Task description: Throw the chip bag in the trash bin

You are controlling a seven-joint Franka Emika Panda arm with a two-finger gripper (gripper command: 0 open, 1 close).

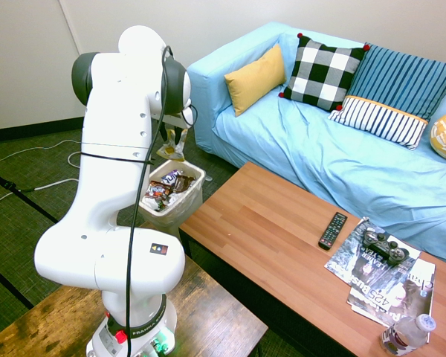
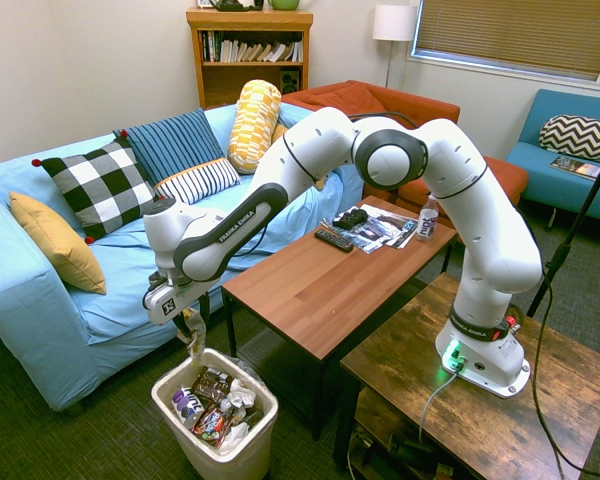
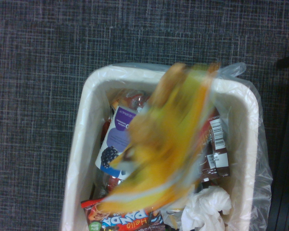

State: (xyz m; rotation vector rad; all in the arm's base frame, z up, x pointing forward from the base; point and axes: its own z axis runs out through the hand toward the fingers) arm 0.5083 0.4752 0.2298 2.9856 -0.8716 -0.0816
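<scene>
Where the claw (image 2: pixel 191 322) hangs over the near end of the sofa side, it has released the chip bag (image 3: pixel 166 139). The yellow packet shows just below it, above the trash bin (image 3: pixel 250 139), its print smeared by blur in the wrist view. Beneath, the packet partly hides the wrappers (image 3: pixel 116 139) and crumpled white tissue (image 3: pixel 207 207); the wrist view cuts off one end of the bin.
</scene>
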